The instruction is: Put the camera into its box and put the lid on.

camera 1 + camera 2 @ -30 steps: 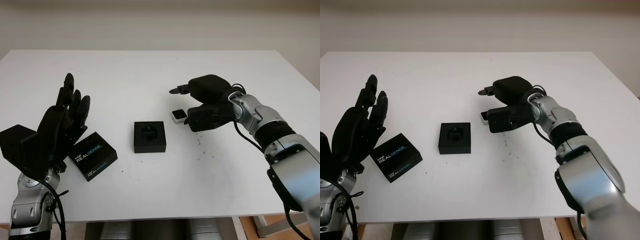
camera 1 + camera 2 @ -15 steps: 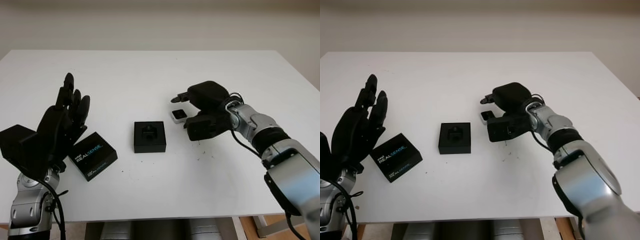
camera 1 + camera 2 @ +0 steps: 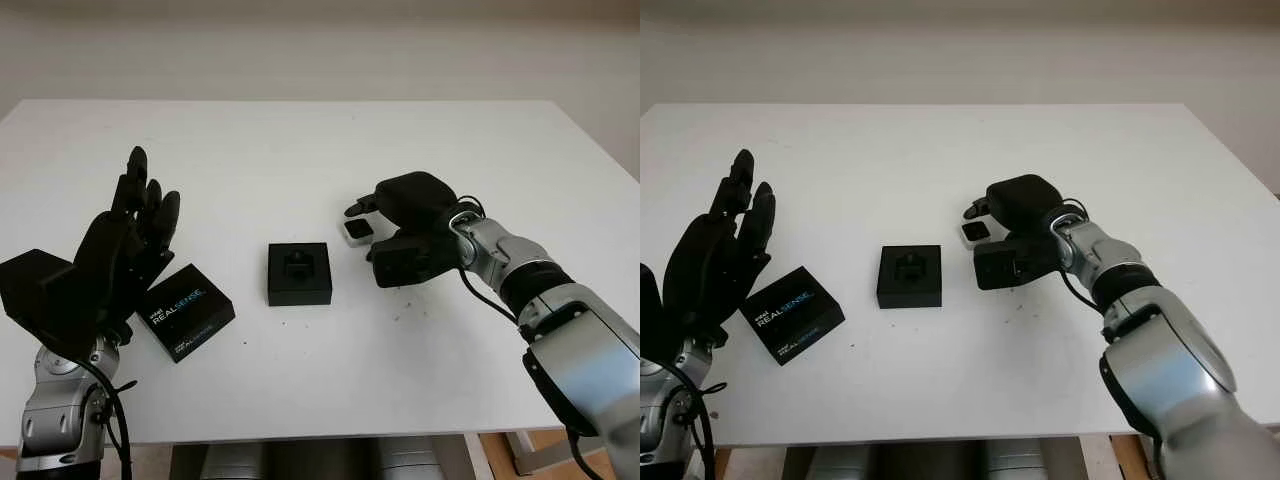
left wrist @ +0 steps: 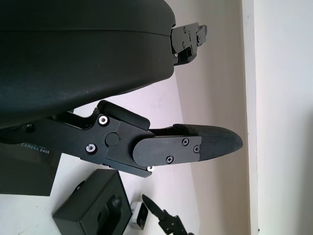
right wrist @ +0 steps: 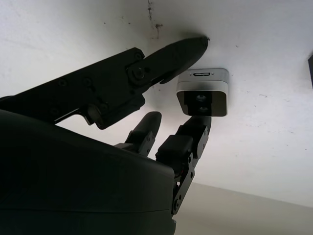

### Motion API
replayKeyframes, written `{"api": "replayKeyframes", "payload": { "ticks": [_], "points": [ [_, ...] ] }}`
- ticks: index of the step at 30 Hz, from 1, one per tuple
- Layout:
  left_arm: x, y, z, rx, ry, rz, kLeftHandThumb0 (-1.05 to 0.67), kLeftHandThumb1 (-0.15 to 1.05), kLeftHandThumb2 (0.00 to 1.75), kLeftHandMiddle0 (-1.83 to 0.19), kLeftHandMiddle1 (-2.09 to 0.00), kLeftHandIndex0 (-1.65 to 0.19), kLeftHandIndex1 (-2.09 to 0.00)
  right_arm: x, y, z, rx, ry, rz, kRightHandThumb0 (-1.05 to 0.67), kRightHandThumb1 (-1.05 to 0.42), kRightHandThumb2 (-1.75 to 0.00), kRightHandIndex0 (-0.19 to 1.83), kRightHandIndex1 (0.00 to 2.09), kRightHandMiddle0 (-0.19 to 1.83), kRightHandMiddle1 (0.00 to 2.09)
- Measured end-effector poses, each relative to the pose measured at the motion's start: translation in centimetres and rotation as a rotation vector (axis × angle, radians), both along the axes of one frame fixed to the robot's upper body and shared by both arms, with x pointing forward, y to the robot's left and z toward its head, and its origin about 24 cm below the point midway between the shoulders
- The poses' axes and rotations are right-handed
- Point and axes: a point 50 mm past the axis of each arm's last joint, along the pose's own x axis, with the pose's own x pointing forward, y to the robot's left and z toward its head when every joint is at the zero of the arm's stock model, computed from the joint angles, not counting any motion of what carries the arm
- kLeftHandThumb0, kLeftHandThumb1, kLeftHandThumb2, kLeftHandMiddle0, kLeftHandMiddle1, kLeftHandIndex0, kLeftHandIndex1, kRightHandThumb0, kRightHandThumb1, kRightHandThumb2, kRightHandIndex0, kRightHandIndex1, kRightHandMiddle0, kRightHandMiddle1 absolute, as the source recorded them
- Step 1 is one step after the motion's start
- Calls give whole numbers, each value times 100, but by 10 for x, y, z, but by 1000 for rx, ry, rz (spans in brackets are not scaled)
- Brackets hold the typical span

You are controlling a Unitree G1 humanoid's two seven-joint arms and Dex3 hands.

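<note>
The right hand, open and holding nothing, brackets the small silver-and-black camera lying on the white worktop, just right of the open black box. The left hand is raised, open, beside the black printed lid.

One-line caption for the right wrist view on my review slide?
Right hand closing around the small silver camera on the white table, fingers on either side, not yet gripping it.
</note>
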Motion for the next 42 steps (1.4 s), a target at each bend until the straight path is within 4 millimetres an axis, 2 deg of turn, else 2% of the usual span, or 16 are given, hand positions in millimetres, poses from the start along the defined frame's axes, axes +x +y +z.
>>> {"api": "replayKeyframes", "payload": {
  "ticks": [2, 3, 4, 6, 10, 13, 15, 19, 21, 24, 27, 32, 33, 35, 42],
  "points": [
    [-1, 0, -1, -2, 3, 0, -70, 105, 47, 19, 0, 19, 0, -1, 0, -1, 2, -15, 5, -41, -93, -6, 10, 164, 86, 26],
    [-1, 0, -1, -2, 5, 0, -71, 105, 47, 19, 0, 19, 0, -1, 0, -1, 5, -22, 8, -40, -95, -6, 3, 184, 82, 40],
    [-1, 0, -1, -1, 5, 0, -72, 105, 47, 19, 0, 19, 0, -1, 0, -1, 9, -30, 9, -40, -96, -5, 0, 199, 68, 74],
    [-1, 0, -1, -1, 6, 0, -72, 105, 46, 19, 0, 19, 0, -2, 0, -2, 16, -42, 15, -41, -97, -5, -2, 207, 55, 105],
    [-1, 0, -1, -6, 5, 0, -72, 105, 45, 19, 0, 19, 0, -3, 0, -4, 11, -51, 23, -43, -97, -5, 6, 176, 48, 123],
    [-1, 1, -1, -5, 3, 0, -71, 105, 46, 19, 0, 19, 0, -3, 0, -4, 11, -54, 26, -43, -97, -5, 6, 170, 47, 128],
    [-1, 0, -1, -4, 0, -5, -72, 105, 46, 19, 0, 19, 0, -3, 0, -4, 11, -53, 26, -43, -97, -5, 5, 165, 45, 129],
    [-1, 0, -1, -4, 1, -5, -72, 105, 45, 19, 0, 19, 0, -4, -1, -4, 21, -50, 22, -41, -97, -5, 11, 137, 45, 127],
    [-1, 0, -1, -4, 0, -4, -71, 105, 45, 19, 0, 19, 0, -4, -1, -5, 28, -44, 18, -41, -96, -5, 15, 130, 47, 123],
    [-1, 0, -1, -2, 1, -8, -73, 105, 47, 19, 0, 19, 0, -4, -3, -5, 64, -36, -1, -41, -94, -5, 16, 134, 53, 120],
    [-1, 1, -1, 4, 3, -8, -72, 105, 48, 19, 0, 19, 0, -3, -5, -4, 99, -4, -23, -41, -96, -6, 14, 126, 49, 125],
    [-1, 1, -2, 4, 17, -12, -72, 105, 48, 19, 0, 19, 0, -2, -10, -3, 178, 46, -74, -41, -95, -5, 32, 75, 47, 126],
    [-1, 1, -2, 5, 17, -14, -72, 105, 47, 19, 0, 19, 0, -1, -11, -3, 196, 53, -84, -42, -95, -5, 40, 59, 48, 124],
    [-1, 1, -2, 5, 17, -14, -72, 105, 47, 19, 0, 19, 0, -1, -13, -1, 242, 73, -105, -41, -95, -5, 45, 46, 47, 126],
    [-1, 2, -1, 13, 17, -15, -72, 105, 48, 19, 0, 19, 0, 1, -18, 4, 404, 141, -149, -39, -94, -5, 43, 48, 40, 140]
  ]
}}
